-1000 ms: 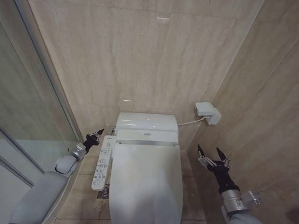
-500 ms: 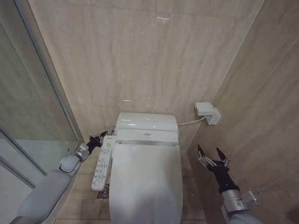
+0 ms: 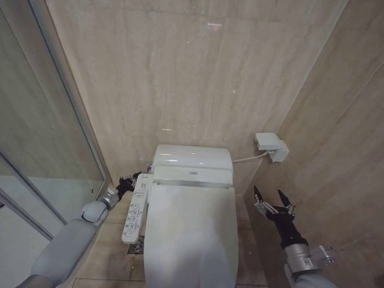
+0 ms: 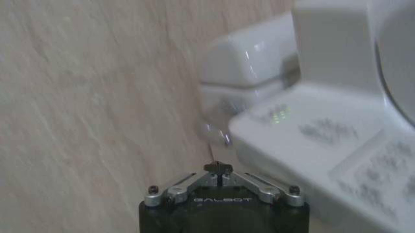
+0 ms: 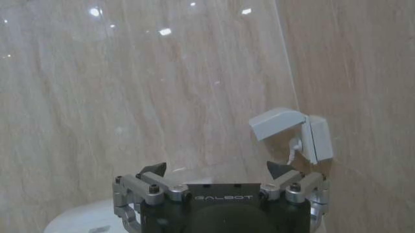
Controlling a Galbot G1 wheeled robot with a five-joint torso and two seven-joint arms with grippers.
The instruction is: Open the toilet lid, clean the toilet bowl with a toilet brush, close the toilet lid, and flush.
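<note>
While the large glossy white oval toilet lid (image 3: pixel 193 239) lies shut over the white ceramic toilet bowl (image 3: pixel 147 259), the left gripper (image 3: pixel 127 181) has crept in from the floor on the left over the last second, and its dark tip is now just beside the far end of the long white button panel (image 3: pixel 136 208). The left wrist view shows that claw (image 4: pixel 218 168) with its fingers pressed together to a single point, aimed at the gap between the beige tiled wall (image 3: pixel 183 72) and the white rear housing (image 3: pixel 193 160) of the toilet. The whole head picture has also shifted slightly, so the camera itself has moved as well. Judging by this approach, the arm is closing on the flush or panel side of the toilet, and with the lid down the task looks to be either at its very start or at its closing flush; the frames alone cannot settle which.

The right gripper (image 3: pixel 273 202) has stayed where it was, raised to the right of the toilet and well apart from it, its two dark fingers spread wide.

A small white wall box (image 3: pixel 271 145) with a thin white cable sits on the right wall, near the far corner. A glass shower partition (image 3: pixel 43 122) runs close along the left, and the left arm works in the narrow strip of floor between that glass and the panel, which leaves little room to swing.
</note>
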